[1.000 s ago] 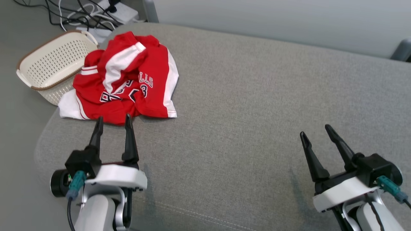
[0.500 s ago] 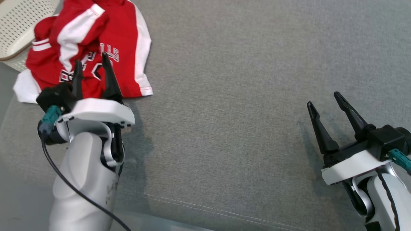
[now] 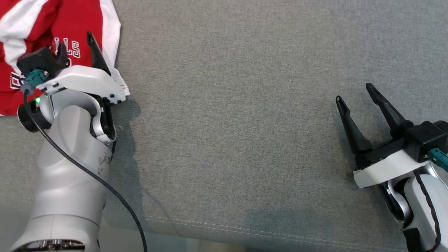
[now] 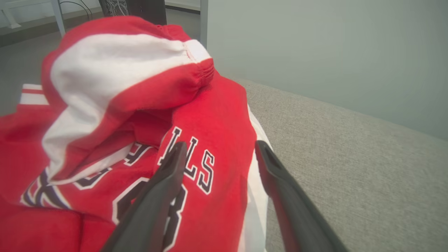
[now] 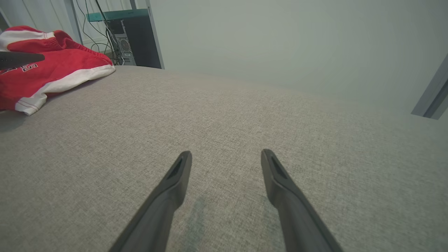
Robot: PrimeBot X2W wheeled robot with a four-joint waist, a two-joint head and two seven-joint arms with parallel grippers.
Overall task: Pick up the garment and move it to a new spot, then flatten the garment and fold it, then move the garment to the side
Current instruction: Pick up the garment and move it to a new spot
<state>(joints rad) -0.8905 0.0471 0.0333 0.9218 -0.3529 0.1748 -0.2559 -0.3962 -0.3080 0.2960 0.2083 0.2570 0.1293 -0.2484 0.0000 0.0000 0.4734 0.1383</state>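
Red-and-white garment (image 3: pixel 80 21) lies crumpled at the head view's upper left on grey upholstery (image 3: pixel 227 105). Left gripper (image 3: pixel 76 39) hangs over it, fingers spread, holding nothing. Right gripper (image 3: pixel 354 91), lower right, likewise spread and empty.

I see right gripper (image 5: pixel 225 154) at bottom centre, fingers spread wide above grey fabric cushion (image 5: pixel 245 115). Red-and-white jersey (image 5: pixel 59 70) crumpled at far left on cushion, well apart from right gripper. Left gripper's finger (image 5: pixel 17 58) pokes in over jersey. Computer tower (image 5: pixel 136 42) behind, pale wall (image 5: pixel 280 38).
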